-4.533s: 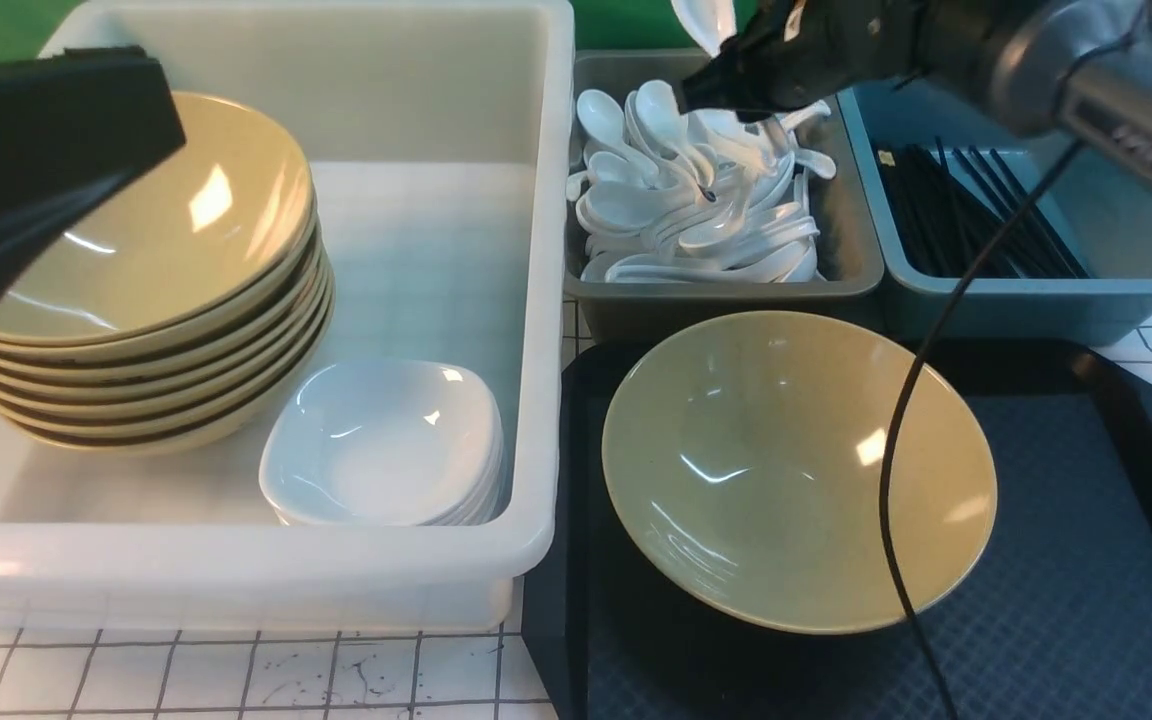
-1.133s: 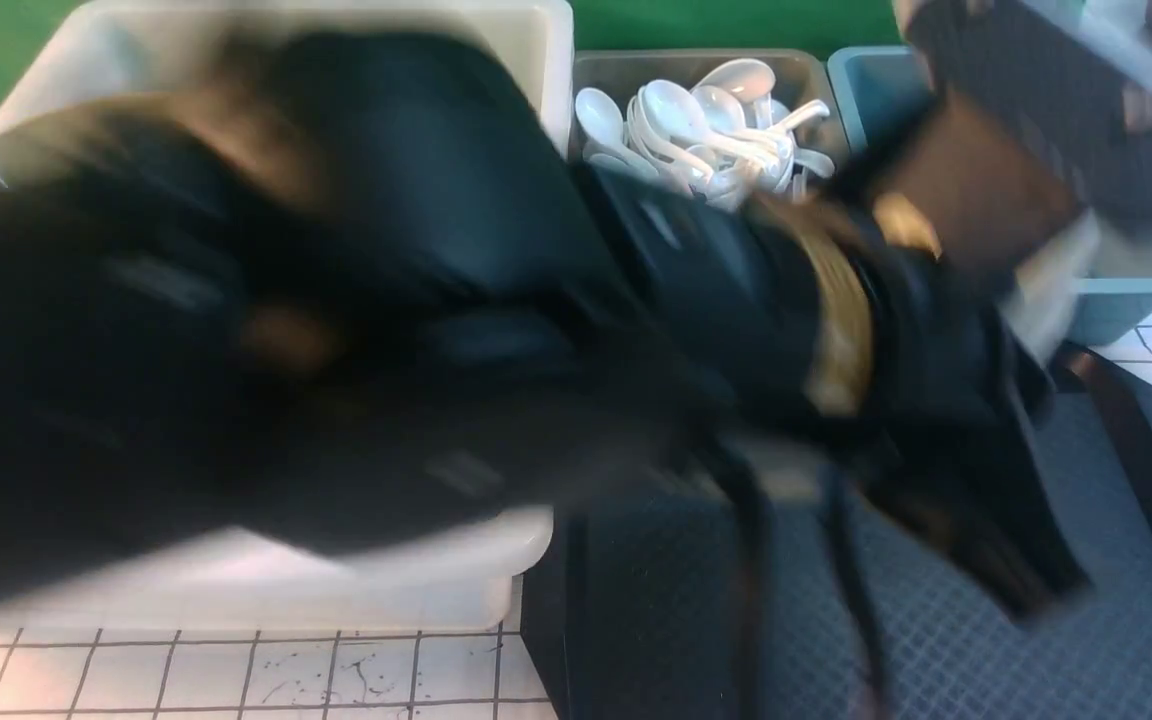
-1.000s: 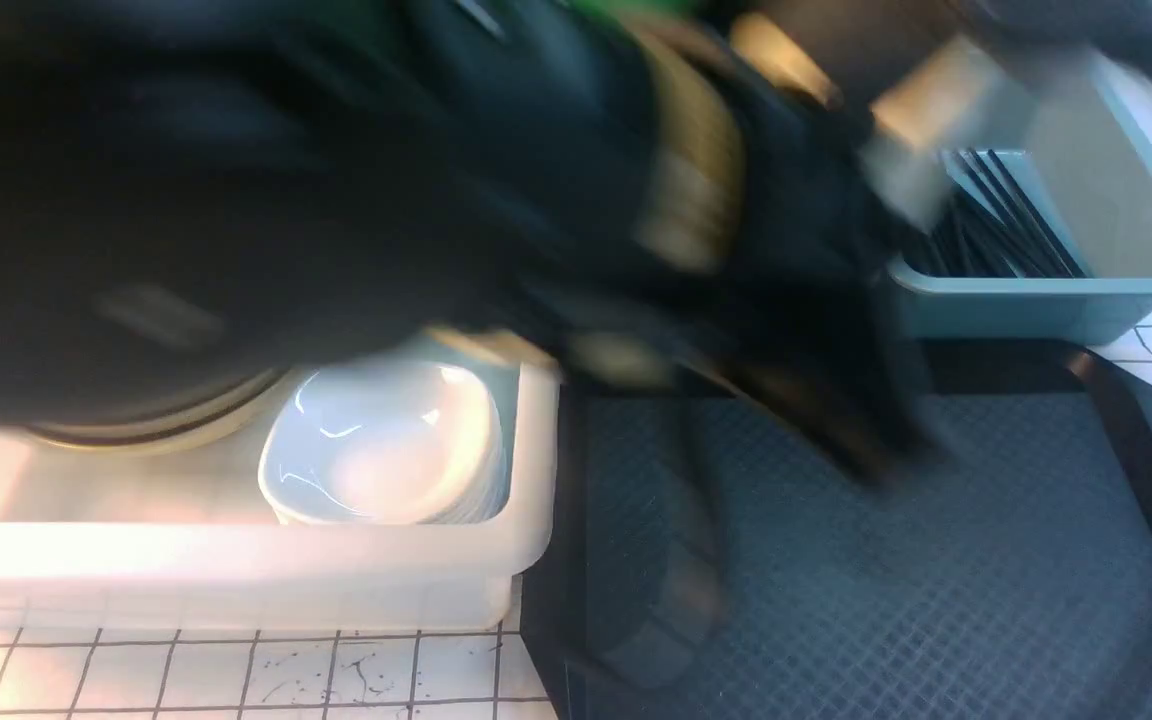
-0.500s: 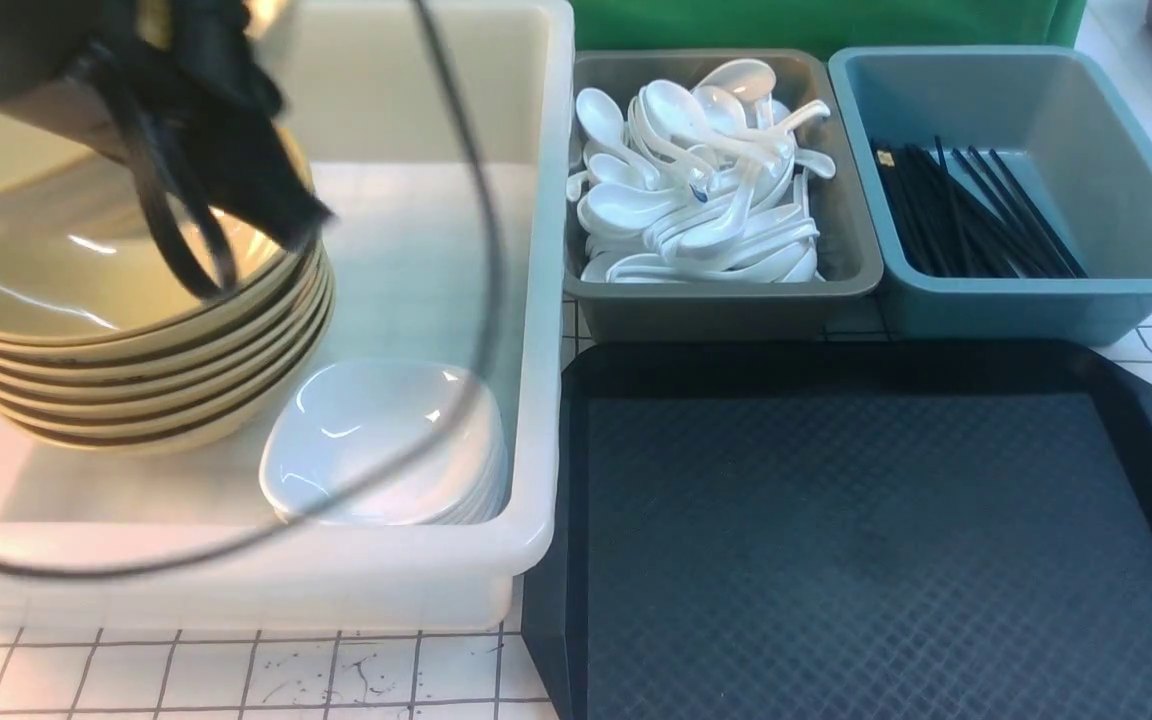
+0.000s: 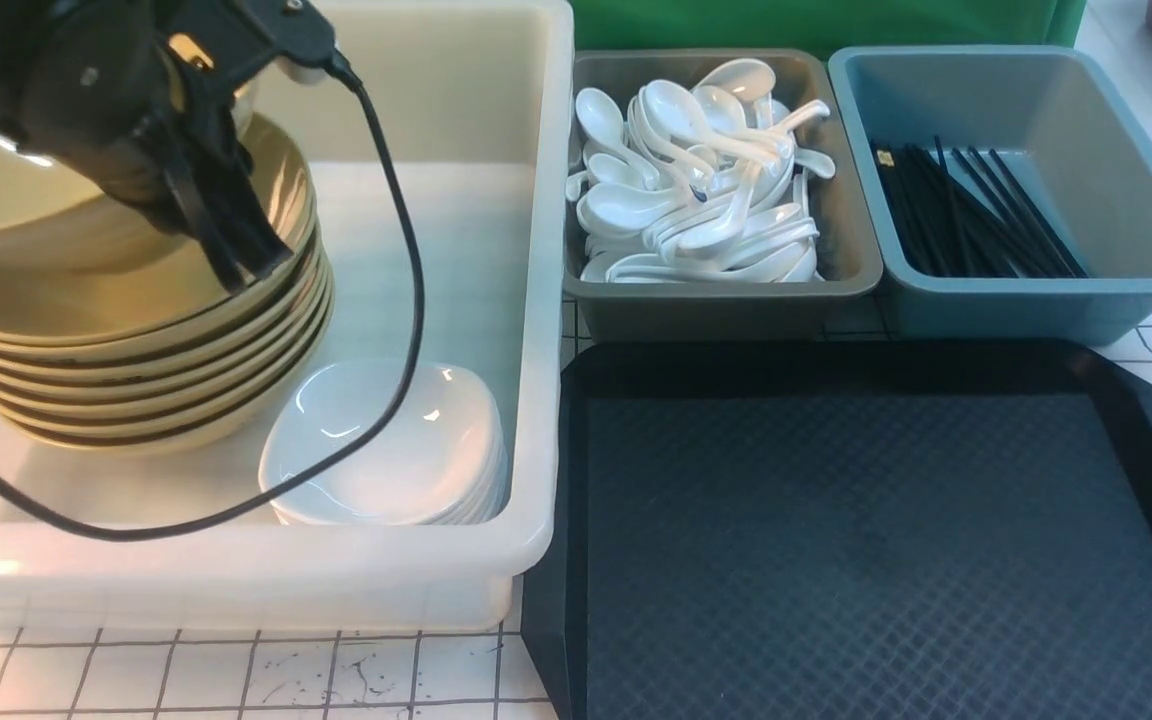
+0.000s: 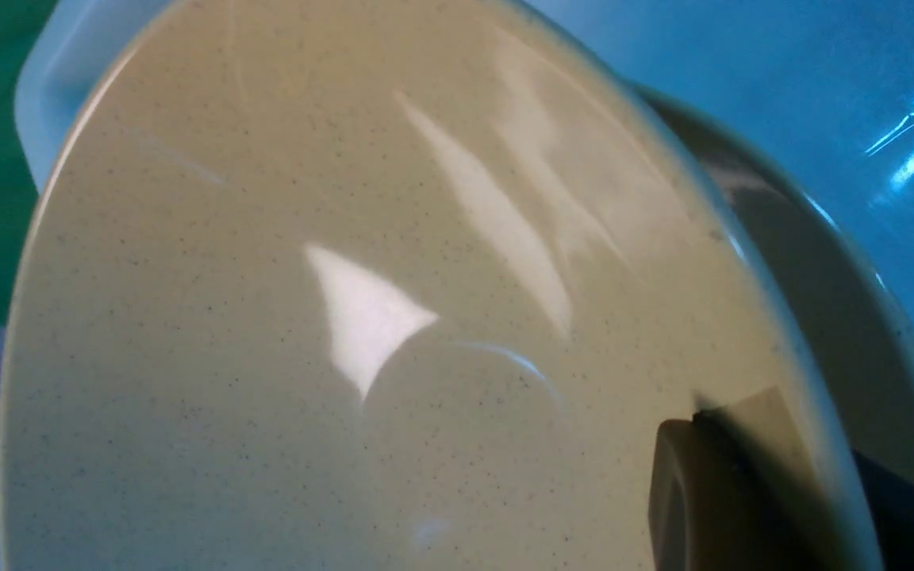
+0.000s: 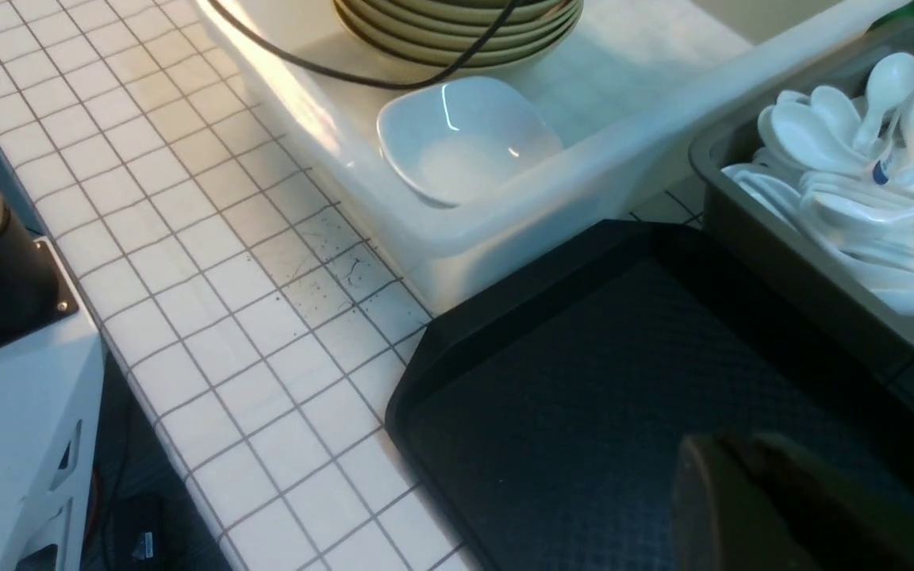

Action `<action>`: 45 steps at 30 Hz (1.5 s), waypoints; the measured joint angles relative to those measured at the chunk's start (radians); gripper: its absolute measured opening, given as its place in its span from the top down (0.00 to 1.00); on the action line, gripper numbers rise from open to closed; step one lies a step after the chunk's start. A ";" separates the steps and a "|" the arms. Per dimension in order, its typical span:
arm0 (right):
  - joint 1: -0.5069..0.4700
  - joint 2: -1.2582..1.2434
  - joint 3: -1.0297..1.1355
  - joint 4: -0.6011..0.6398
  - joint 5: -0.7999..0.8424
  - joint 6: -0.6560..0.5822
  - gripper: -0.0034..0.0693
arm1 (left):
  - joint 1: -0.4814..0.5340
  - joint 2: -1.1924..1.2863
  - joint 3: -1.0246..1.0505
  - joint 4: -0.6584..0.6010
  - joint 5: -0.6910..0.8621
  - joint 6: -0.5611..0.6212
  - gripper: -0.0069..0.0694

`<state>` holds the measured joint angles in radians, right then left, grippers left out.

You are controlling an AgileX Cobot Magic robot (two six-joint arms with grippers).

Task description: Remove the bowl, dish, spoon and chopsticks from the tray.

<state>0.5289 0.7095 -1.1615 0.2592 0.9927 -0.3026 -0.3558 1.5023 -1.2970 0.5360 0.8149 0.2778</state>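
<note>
Bowl [image 6: 346,317] clamped at its rim in the left gripper [image 5: 236,250], above the left bowl stack [image 5: 136,390]. Right gripper [image 7: 743,492] hangs closed over the tray [image 7: 584,381].

Left gripper [image 5: 241,255] at upper left, fingers pinched on the rim of the top olive bowl [image 5: 26,225]. The bowl sits tilted over the stack of olive bowls [image 5: 136,380] in the white tub [image 5: 536,300]. Black cable [image 5: 414,300] loops down across the stack of white dishes [image 5: 386,450] in the tub's near right corner. Grey bin [image 5: 846,200]: white spoons [image 5: 696,200]. Blue bin [image 5: 1116,200]: black chopsticks [image 5: 966,220]. Black tray [image 5: 836,550] lies in front of both bins, just right of the tub.
</note>
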 joint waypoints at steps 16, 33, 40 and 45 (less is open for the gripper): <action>0.000 -0.015 -0.003 0.002 0.024 -0.017 0.89 | 0.019 0.015 0.005 -0.073 0.018 -0.010 0.63; 0.000 -0.051 -0.006 0.007 0.039 -0.013 0.89 | -0.183 -0.292 0.005 -0.168 0.031 -0.490 0.37; 0.000 -0.051 -0.006 -0.007 0.164 0.033 0.89 | -0.191 -0.616 0.189 -0.430 -0.040 -0.607 0.89; 0.000 -0.086 0.037 -0.068 0.177 0.142 0.89 | -0.191 -0.941 0.544 -0.649 -0.307 -0.510 0.91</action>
<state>0.5289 0.6235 -1.1241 0.1915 1.1698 -0.1609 -0.5464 0.5613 -0.7531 -0.1128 0.5080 -0.2325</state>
